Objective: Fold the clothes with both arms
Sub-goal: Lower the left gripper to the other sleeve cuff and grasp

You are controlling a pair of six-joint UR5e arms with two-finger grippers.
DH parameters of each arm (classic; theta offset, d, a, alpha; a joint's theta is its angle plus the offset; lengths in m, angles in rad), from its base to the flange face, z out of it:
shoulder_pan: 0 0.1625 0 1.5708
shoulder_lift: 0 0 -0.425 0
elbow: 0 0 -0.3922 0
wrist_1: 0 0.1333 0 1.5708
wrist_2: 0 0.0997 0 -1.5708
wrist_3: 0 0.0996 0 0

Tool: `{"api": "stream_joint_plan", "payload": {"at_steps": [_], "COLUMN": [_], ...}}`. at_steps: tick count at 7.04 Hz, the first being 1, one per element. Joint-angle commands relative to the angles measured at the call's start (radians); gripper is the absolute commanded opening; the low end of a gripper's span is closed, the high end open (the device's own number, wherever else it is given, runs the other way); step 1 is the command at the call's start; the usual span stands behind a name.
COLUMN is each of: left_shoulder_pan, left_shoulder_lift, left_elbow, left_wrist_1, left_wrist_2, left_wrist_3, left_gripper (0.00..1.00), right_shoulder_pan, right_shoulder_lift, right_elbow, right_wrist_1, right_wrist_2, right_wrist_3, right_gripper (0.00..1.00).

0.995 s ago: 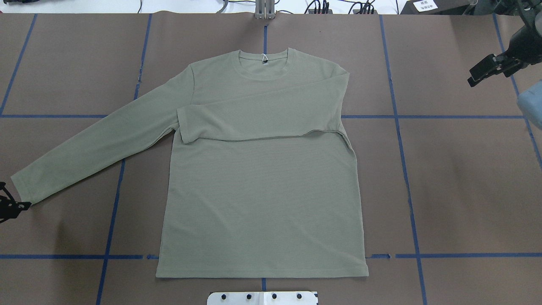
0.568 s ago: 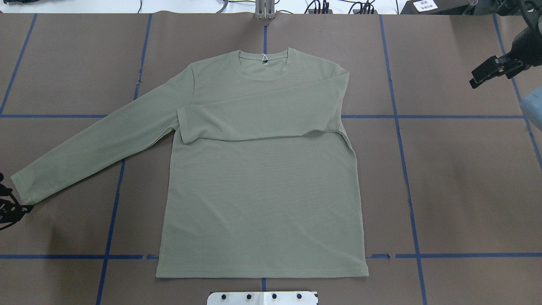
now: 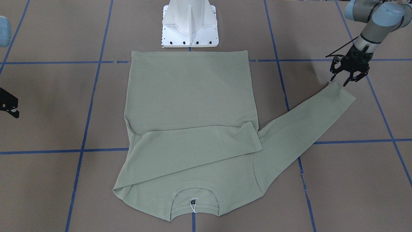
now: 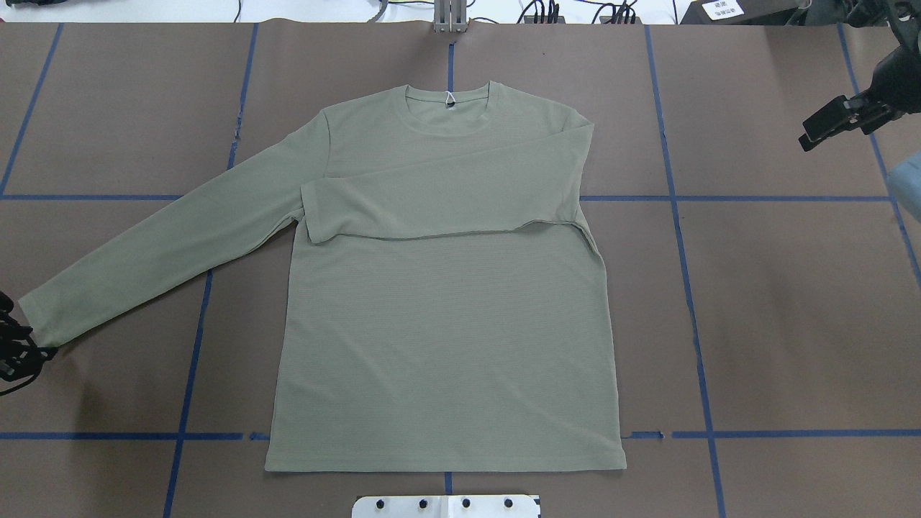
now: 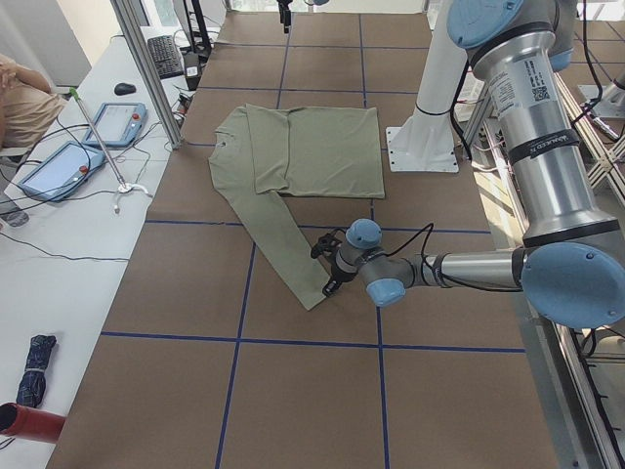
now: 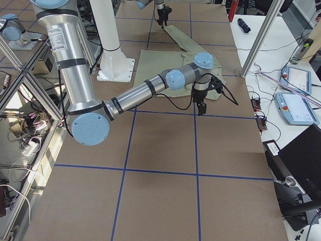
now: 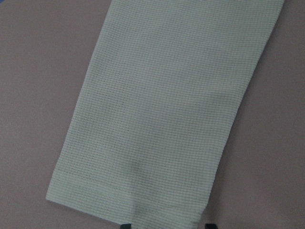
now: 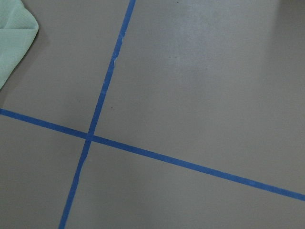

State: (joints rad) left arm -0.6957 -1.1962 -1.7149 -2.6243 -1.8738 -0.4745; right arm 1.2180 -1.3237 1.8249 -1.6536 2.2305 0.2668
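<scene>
The sage-green shirt point(image 4: 446, 345) lies flat, front up, collar at the far side. One sleeve point(image 4: 446, 194) is folded across the chest. The other sleeve stretches out to the left, its cuff point(image 4: 36, 320) well in from the table's left edge. My left gripper point(image 4: 16, 354) is open and points down at that cuff's corner, also in the front view point(image 3: 349, 75). In the left wrist view its fingertips point(image 7: 208, 225) just show below the cuff point(image 7: 128, 200). My right gripper point(image 4: 838, 124) looks open and empty, well off to the shirt's right above bare table.
The brown table cover carries a grid of blue tape lines point(image 4: 676, 198). The white pedestal base point(image 3: 190, 22) stands at the shirt's hem side. Cables and a stand point(image 4: 450, 14) line the far edge. An operator's desk with tablets point(image 5: 59, 166) runs along the far side.
The left gripper has shifted slightly at the cuff's corner. The right gripper has hardly moved. The shirt has not moved.
</scene>
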Motion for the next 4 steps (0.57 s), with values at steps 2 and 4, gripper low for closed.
{"api": "stream_joint_plan", "payload": {"at_steps": [2, 4], "left_shoulder_pan": [0.009, 0.009], "left_shoulder_lift": [-0.002, -0.005], "left_elbow": [0.001, 0.001], "left_wrist_1": [-0.003, -0.016], "left_wrist_2": [0.002, 0.002], "left_wrist_3": [-0.001, -0.003], "left_gripper": [0.23, 0.0], "right_shoulder_pan": [0.0, 0.0], "right_shoulder_lift": [0.0, -0.002], "right_elbow": [0.001, -0.001], "right_wrist_1": [0.0, -0.002], "right_wrist_2": [-0.002, 0.001], "right_wrist_3": [0.002, 0.0], "right_gripper": [1.0, 1.0]}}
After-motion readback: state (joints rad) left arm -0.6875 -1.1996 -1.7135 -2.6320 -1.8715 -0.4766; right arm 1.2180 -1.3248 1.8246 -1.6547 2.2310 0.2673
